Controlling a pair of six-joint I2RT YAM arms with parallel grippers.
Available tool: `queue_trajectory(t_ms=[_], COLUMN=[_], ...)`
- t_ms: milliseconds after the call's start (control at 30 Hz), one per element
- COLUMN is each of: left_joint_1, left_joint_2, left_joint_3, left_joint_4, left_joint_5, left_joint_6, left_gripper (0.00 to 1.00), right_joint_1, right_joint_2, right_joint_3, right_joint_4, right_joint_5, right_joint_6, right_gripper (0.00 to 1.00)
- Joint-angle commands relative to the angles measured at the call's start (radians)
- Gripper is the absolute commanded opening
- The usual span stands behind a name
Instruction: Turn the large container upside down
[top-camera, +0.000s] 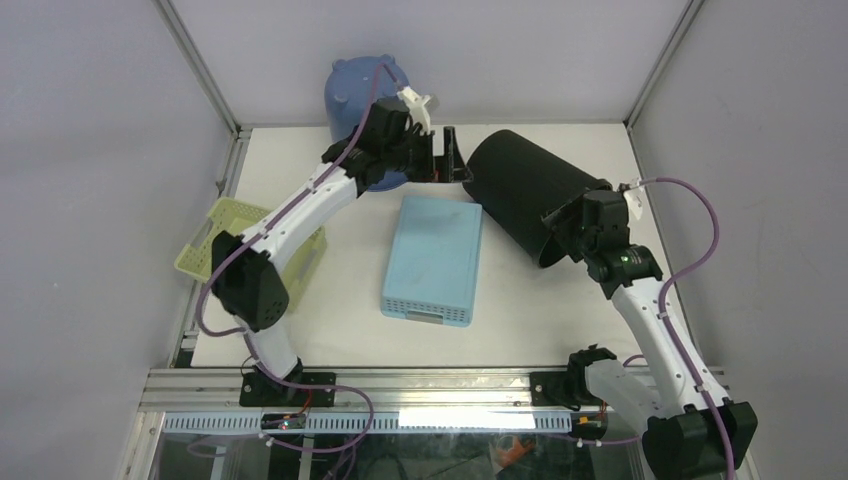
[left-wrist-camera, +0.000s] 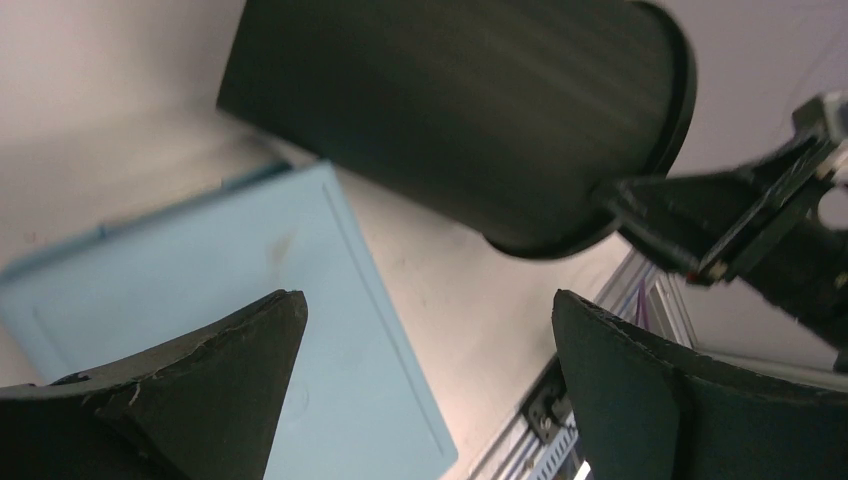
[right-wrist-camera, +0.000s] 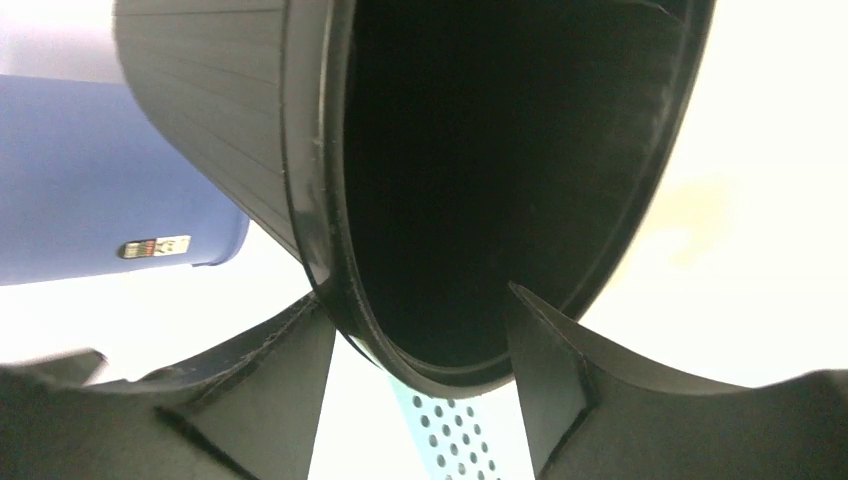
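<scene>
The large black container (top-camera: 525, 190) lies on its side at the back right of the table, its closed end to the back left and its mouth to the front right. My left gripper (top-camera: 447, 155) is open and empty beside the closed end. In the left wrist view the container (left-wrist-camera: 450, 110) is beyond the gripper (left-wrist-camera: 425, 300), apart from both fingers. My right gripper (top-camera: 560, 228) is at the mouth. In the right wrist view the gripper (right-wrist-camera: 415, 300) is open and straddles the container's (right-wrist-camera: 220, 100) lower rim. One finger is outside the rim and one is inside the mouth.
A light blue perforated tray (top-camera: 435, 260) lies upside down mid-table, just left of the container. A blue bucket (top-camera: 355, 95) stands at the back behind my left arm. A yellow-green basket (top-camera: 225, 235) sits at the left edge. Metal frame posts stand at the back corners.
</scene>
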Motion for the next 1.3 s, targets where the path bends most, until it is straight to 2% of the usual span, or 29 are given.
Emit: queue_trajectory(t_ms=[0,100,267,367,600,767,1067,1267], left_joint_1=[0.012,0.035,0.061,0.064,0.094,0.104,0.104,0.096], left_joint_2=[0.167,0.294,0.448,0.502,0.57,0.635,0.681,0.677], left_joint_3=[0.246,0.381,0.508,0.555,0.569,0.584,0.575,0.556], left_joint_4=[0.075,0.087,0.116,0.135,0.205,0.248,0.412,0.532], left_joint_5=[0.051,0.099,0.142,0.142,0.164,0.232,0.44,0.545], left_joint_6=[-0.02,-0.037,-0.061,-0.059,-0.062,-0.088,-0.22,-0.331], left_gripper=[0.99,0.99,0.99,0.99,0.99,0.99,0.99,0.99], right_joint_1=[-0.009,-0.01,-0.016,-0.025,-0.084,-0.141,-0.209,-0.246], right_joint_2=[-0.016,-0.015,0.021,0.064,0.159,0.217,0.221,0.197], right_joint_3=[0.089,0.124,0.229,0.319,0.458,0.474,0.429,0.363], right_joint_4=[-0.142,-0.164,-0.204,-0.239,-0.274,-0.274,-0.242,-0.219], right_joint_5=[0.068,0.081,0.083,0.095,0.108,0.049,-0.03,-0.063], right_joint_6=[-0.05,-0.093,-0.154,-0.199,-0.273,-0.289,-0.281,-0.271], right_gripper=[0.66,0.66,0.68,0.75,0.76,0.68,0.46,0.43])
